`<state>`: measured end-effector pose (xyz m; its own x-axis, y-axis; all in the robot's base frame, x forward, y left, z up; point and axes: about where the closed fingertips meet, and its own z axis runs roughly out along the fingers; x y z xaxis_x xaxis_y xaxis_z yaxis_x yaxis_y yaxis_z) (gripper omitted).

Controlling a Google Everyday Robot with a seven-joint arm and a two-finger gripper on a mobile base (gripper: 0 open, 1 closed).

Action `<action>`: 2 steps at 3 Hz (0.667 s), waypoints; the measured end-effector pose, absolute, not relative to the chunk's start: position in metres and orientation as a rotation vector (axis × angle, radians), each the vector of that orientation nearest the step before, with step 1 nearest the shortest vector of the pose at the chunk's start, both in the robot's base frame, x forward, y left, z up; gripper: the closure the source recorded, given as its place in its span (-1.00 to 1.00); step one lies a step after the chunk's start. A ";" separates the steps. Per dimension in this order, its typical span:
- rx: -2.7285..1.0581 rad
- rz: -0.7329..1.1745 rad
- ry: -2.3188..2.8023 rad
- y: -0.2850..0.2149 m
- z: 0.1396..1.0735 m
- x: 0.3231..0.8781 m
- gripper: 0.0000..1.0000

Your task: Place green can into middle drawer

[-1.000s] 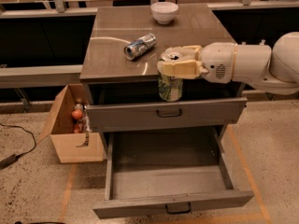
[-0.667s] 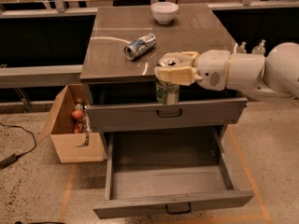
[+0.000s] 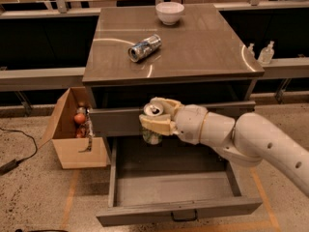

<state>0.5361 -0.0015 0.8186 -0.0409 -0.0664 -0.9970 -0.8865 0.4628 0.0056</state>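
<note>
Over rear of middle drawer (image 3: 175, 189), end effector (image 3: 155, 121) with green can (image 3: 152, 136)

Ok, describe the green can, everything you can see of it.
The can is small, with a silver top and a body that looks dark green and white where it shows. It is upright and off the ground, held by the gripper, whose cream jaws are shut around its upper half and hide much of the label. It hangs over the back of the open drawer, just in front of the upper drawer front. Only the jaws touch it.
</note>
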 end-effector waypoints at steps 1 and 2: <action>-0.873 0.742 1.457 0.018 0.768 0.531 1.00; -0.851 0.647 1.519 0.027 0.717 0.528 1.00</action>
<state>0.5282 0.0274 0.7174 -0.0139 -0.1463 -0.9891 -0.8146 0.5754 -0.0736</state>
